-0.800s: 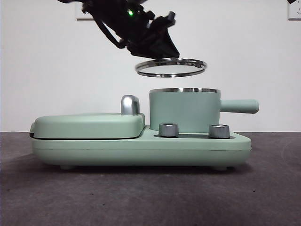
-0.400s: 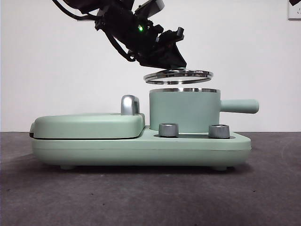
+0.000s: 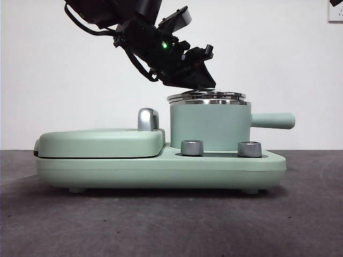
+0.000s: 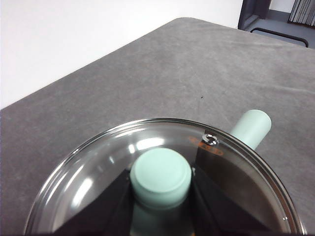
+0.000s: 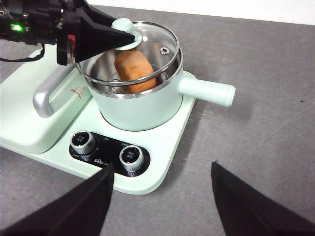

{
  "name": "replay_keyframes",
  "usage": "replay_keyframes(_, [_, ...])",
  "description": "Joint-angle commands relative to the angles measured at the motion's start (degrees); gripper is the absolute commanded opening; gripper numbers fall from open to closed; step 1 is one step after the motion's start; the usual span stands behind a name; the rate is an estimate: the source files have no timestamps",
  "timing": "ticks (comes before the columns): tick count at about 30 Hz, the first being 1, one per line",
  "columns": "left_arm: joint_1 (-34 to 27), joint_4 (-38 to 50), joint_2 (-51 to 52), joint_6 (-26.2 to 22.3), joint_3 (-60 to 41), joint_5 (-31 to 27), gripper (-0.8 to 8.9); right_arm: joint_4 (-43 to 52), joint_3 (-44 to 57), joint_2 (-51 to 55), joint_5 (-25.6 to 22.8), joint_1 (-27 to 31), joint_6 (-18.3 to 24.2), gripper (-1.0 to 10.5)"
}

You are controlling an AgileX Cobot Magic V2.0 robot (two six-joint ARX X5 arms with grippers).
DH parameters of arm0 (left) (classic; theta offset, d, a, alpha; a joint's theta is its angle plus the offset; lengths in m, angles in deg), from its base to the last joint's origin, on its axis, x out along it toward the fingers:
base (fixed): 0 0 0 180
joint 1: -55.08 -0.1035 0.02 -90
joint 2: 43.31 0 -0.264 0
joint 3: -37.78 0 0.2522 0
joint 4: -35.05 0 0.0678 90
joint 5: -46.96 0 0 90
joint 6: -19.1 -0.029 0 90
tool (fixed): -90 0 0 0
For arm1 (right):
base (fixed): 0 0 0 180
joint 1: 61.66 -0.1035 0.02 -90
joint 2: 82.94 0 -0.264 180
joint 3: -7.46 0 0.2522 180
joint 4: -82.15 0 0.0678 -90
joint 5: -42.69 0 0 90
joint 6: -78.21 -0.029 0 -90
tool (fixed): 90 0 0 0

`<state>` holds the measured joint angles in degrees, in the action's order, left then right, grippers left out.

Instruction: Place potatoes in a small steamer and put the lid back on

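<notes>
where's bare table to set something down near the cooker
Bare grey table lies beyond the steamer handle's side and in front of the knobs. Over the pot it's crowded: the left gripper holds the lid there. The right gripper hovers in front.

Griddle (image 3: 102, 142), two knobs (image 3: 192, 148), grey table (image 3: 171, 225).

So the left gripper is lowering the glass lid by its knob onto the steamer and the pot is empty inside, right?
Not quite. The right wrist view shows the potato lying inside the steamer. The rest holds: the left gripper holds the lid by its knob, just above the steamer's rim.
</notes>
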<state>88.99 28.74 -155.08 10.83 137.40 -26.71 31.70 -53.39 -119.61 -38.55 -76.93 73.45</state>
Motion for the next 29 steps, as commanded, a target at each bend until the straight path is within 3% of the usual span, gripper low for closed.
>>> replay_keyframes(1, [0.7,1.6,-1.0,-0.3,2.1,0.3,0.14,0.2,-0.3,-0.3,-0.3,-0.1,-0.4,3.1])
replay_keyframes(29, [1.3,-1.5,-2.2,-0.7,2.1,1.6,0.14,0.2,-0.3,-0.3,-1.5,-0.1,-0.4,3.1])
